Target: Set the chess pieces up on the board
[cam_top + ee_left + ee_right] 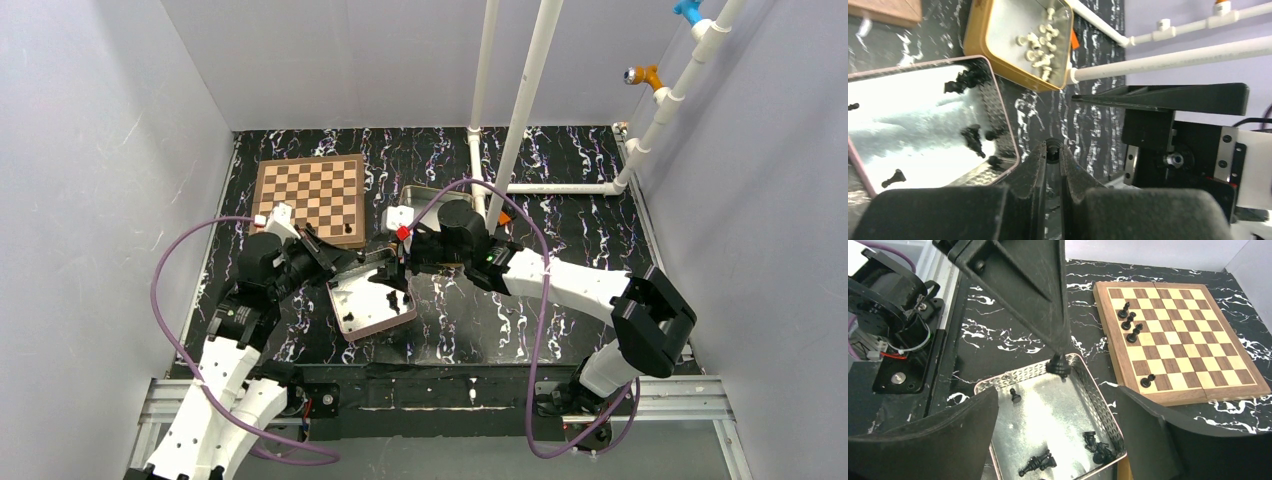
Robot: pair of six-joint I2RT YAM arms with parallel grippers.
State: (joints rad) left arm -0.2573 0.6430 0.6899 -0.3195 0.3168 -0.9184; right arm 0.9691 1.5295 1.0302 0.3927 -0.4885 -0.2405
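The board (1173, 335) lies at the back left, also in the top view (308, 195), with several black chess pieces (1128, 322) standing on it, most in a short row and one (1148, 381) near the front rim. A metal tin (1083, 375) holds more black pieces, lying down (1040, 461) or upright (1014, 396). My left gripper (1053, 150) is shut on a black piece (1053, 145). In the right wrist view that piece (1058, 365) hangs over the tin's far corner. My right gripper (1057, 395) is open and empty above the tin.
A gold-rimmed tin (979, 37) with white pieces (1040, 45) sits behind the black-piece tin (345, 322). White pipes (520, 110) rise at the back right. Both grippers meet close together over the tin (392, 265).
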